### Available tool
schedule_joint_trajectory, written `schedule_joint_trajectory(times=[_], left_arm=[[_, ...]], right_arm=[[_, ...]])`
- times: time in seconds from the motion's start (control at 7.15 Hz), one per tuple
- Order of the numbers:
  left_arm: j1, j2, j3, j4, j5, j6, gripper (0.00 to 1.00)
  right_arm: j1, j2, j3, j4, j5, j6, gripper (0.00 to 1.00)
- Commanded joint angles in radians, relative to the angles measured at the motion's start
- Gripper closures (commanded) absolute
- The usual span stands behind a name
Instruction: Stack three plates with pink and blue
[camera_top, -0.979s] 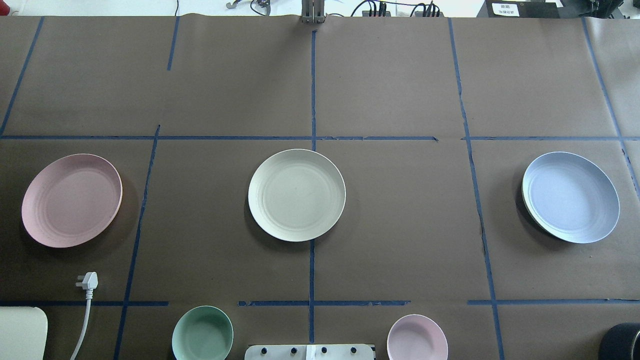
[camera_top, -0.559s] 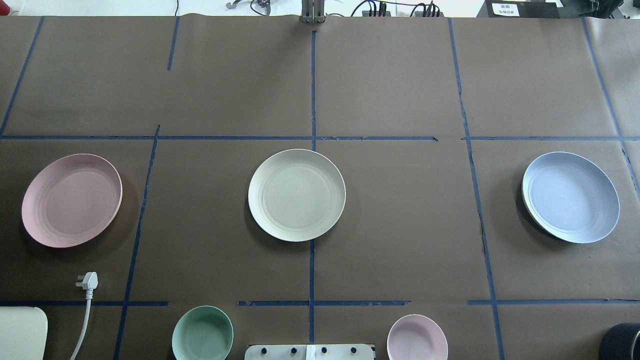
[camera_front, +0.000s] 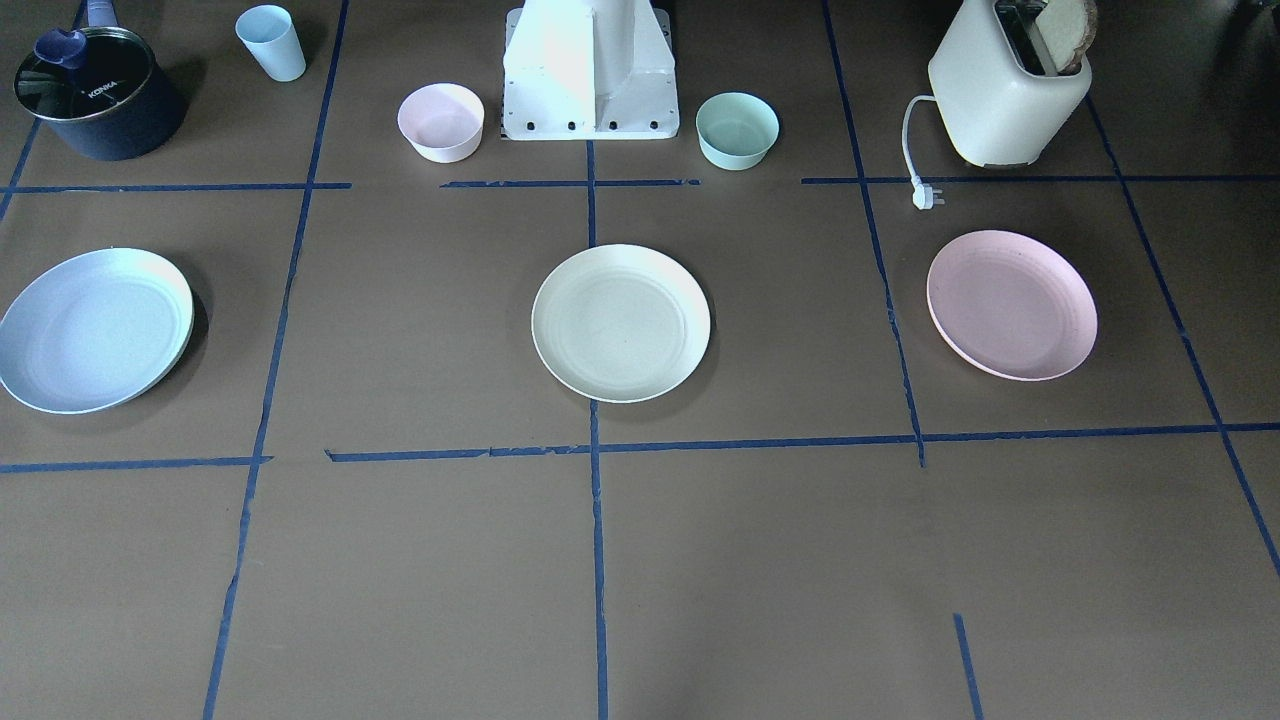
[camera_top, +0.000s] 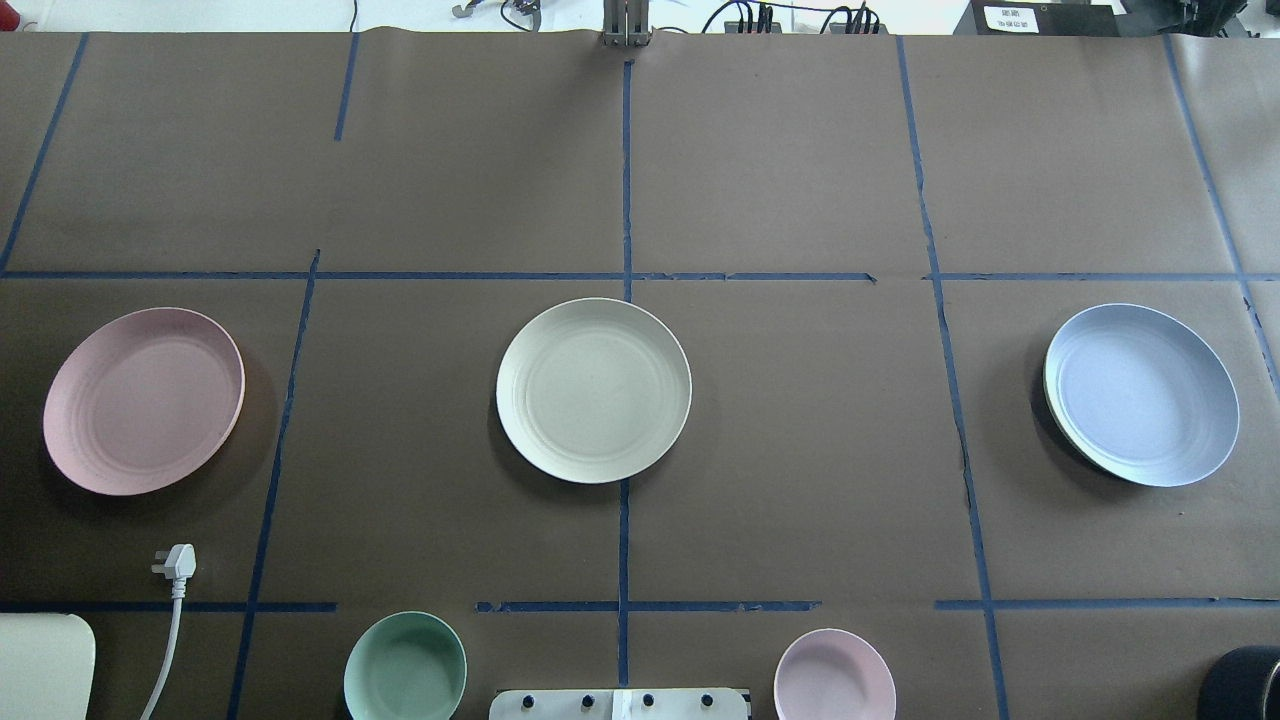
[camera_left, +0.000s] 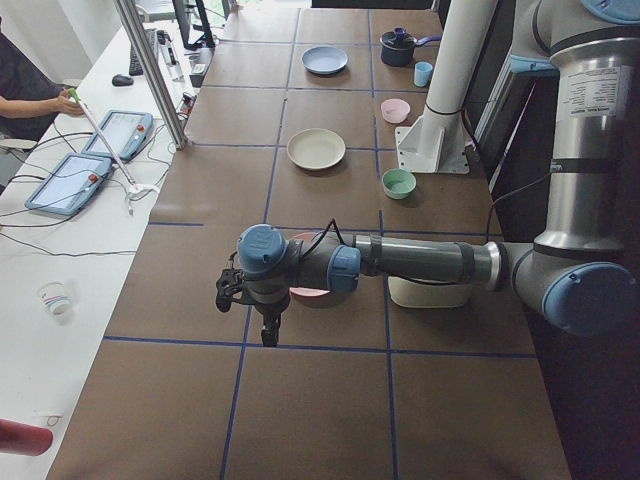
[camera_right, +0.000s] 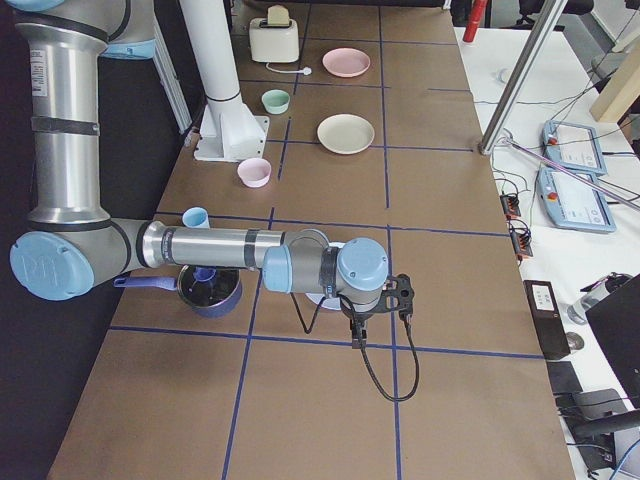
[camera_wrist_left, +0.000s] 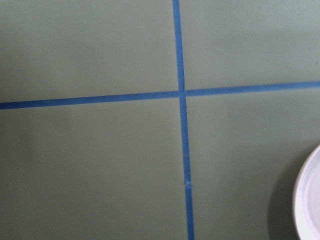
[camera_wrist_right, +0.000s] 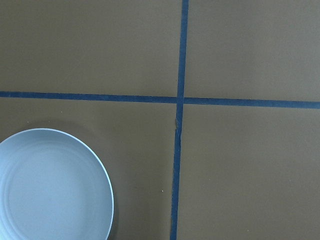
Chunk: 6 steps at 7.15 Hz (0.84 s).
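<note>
Starting at the jaws: the left gripper shows only in the side view, pointing down, and whether its jaws are apart or together I cannot tell. The same goes for the right gripper, which also points down and is too small and side-on to judge. Neither looks to be carrying anything.

Moving outward, the left wrist camera catches just a sliver of the pink plate at its right edge, so that gripper hangs beside the rim, not over the middle. On the right, the wrist view has the blue plate in its lower left corner, again off to one side.

Wider now: three plates sit in a row across the table, well apart. Pink is on the robot's left, the cream plate is near the centre on a tape line, and blue is on the right. All three lie flat, right way up and separate, so no stacking has been done yet.

As for handling, these look like light, stiff plastic with a matte finish, so not too slick and unlikely to shatter. They are shallow, though, and lie close to the paper. The raised rim is the place to take hold, one finger inside and one under the lip. A pinch that is too shallow could let a plate tip or slide. Cream in the middle looks like the natural base.
</note>
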Motion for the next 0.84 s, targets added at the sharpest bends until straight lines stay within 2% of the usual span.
schedule_joint_trajectory(times=[0.0,0.42,0.7], left_arm=[[0.075,0.023,-0.029,-0.094,-0.038,-0.177,0.00],[0.256,0.081,-0.010,-0.445,-0.025,-0.543,0.00],[0.357,0.081,0.037,-0.585,0.066,-0.685,0.00]], right_arm=[[0.000,0.000,0.002,0.001,0.000,0.000,0.00],[0.000,0.003,0.004,0.000,0.002,0.000,0.00],[0.000,0.003,0.000,0.000,0.002,0.000,0.00]])
